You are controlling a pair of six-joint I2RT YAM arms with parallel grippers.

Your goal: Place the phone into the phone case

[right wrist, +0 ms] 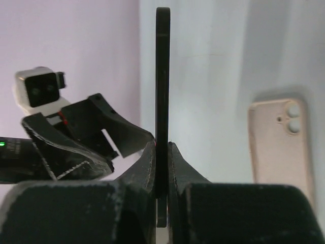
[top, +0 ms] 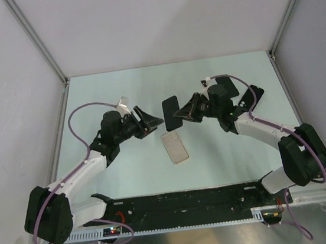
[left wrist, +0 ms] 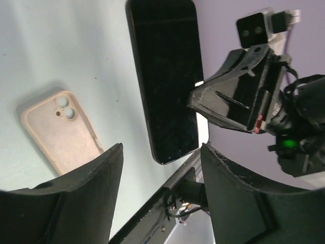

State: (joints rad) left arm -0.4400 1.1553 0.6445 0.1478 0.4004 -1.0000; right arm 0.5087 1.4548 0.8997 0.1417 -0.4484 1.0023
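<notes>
The black phone (top: pixel 171 113) hangs in the air above the table's middle, with my right gripper (top: pixel 188 111) shut on its right end. In the right wrist view the phone (right wrist: pixel 162 76) is edge-on, pinched between the two fingers of that gripper (right wrist: pixel 162 145). The beige phone case (top: pixel 175 147) lies flat on the table just below the phone, cavity up, with nothing in it. My left gripper (top: pixel 151 123) is open just left of the phone, not touching it. In the left wrist view its fingers (left wrist: pixel 101 173) stand apart below the phone (left wrist: pixel 165 76), with the case (left wrist: pixel 63 129) at left.
Pale green table surface (top: pixel 105 87) inside white walls, with metal frame posts (top: pixel 37 39) at the back corners. A black rail (top: pixel 184 201) runs along the near edge between the arm bases. Cables loop off both arms.
</notes>
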